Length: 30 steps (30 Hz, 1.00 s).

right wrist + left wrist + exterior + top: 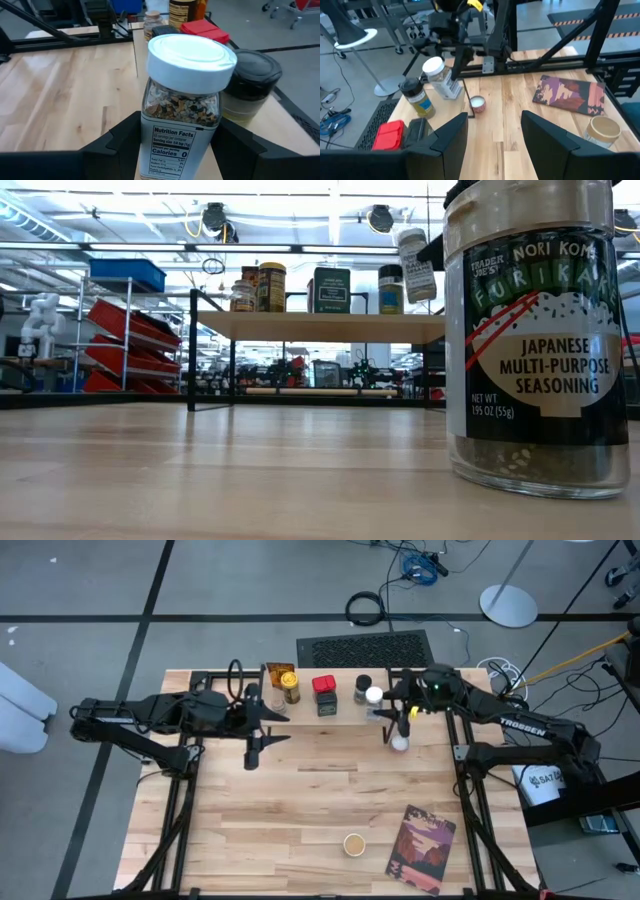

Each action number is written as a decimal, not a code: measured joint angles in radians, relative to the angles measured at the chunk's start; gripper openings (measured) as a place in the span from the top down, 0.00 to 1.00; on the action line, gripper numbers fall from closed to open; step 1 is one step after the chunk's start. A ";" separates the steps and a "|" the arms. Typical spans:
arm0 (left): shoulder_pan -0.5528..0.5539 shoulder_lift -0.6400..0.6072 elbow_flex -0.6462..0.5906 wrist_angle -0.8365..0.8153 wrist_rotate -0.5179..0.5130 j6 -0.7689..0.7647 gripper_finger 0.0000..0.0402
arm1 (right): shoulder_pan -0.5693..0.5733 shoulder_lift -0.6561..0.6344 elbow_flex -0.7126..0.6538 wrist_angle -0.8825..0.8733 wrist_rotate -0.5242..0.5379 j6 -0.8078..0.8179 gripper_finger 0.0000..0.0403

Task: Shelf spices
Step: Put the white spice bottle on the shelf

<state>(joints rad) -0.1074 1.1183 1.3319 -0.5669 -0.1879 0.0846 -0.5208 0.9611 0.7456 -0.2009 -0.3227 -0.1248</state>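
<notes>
The shelf (345, 718) (320, 327) stands at the table's far edge. On it are an orange-labelled jar (278, 675), a yellow-topped jar (291, 688), a red tin (324, 685), a dark box (326, 705) and a black-topped jar (363, 688) (250, 85). My right gripper (385, 712) (182, 145) is shut on a white-topped jar (375, 695) (415, 265) over the shelf's right end. A small white-topped jar (399, 743) (478, 104) and a tan-topped jar (354, 844) (535, 340) stand on the table. My left gripper (255, 745) (495, 140) hovers open, left of the shelf. My right gripper pinches the white-topped jar between its two fingers, one on each side of the lower, labelled body (172, 142). The fingers come from the table's right side. The jar is tilted and lifted clear above the shelf top, next to the black-topped jar.
A reddish-purple picture-covered book (422, 848) (570, 95) lies near the table's near right corner. Black frame rails (185, 800) (470, 800) run along both sides of the table. Bare wood lies between the shelf and the tan-topped jar.
</notes>
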 joint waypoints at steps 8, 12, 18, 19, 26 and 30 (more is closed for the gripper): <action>0.000 0.000 0.000 0.014 0.000 0.000 0.51 | -0.017 0.000 -0.051 0.026 -0.025 -0.075 0.51; 0.000 0.000 0.000 0.015 0.000 0.000 0.51 | -0.017 0.000 -0.110 0.116 -0.024 -0.074 0.51; 0.000 0.000 0.000 0.014 0.000 -0.001 0.51 | -0.017 -0.001 -0.126 0.181 -0.024 -0.079 0.51; 0.000 0.000 0.000 0.014 0.000 -0.001 0.51 | -0.017 -0.002 -0.126 0.181 -0.024 -0.086 0.51; 0.000 0.000 0.000 0.019 0.000 0.000 0.51 | -0.026 -0.002 -0.126 0.168 -0.024 -0.100 0.51; 0.000 0.000 0.000 0.029 0.000 0.000 0.51 | -0.044 0.000 -0.126 0.164 -0.023 -0.100 0.51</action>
<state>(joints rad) -0.1074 1.1183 1.3319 -0.5379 -0.1879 0.0845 -0.5647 0.9607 0.6197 -0.0364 -0.3461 -0.2252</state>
